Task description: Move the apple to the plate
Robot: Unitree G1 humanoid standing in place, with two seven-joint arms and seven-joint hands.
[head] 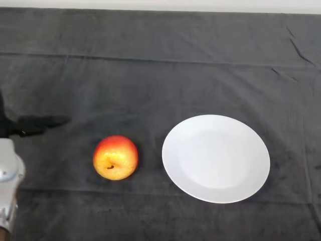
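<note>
The silver-grey left arm [9, 175] enters at lower left. The apple [115, 157] rests on the dark cloth [150, 80], stem toward the camera, just left of the empty white plate [215, 158], not touching it. The left hand [35, 124] lies well apart, holding nothing; finger spread cannot be determined.

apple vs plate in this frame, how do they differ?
Colour: the apple is red and yellow with a dark stem; the plate is plain white.
Shape: the apple is a rounded ball standing up from the cloth; the plate is a flat, shallow disc.
Footprint: the plate covers far more of the cloth than the apple.
Position: the apple lies left of the plate, with a gap between them.
Shared: both rest on the dark cloth, untouched.
</note>
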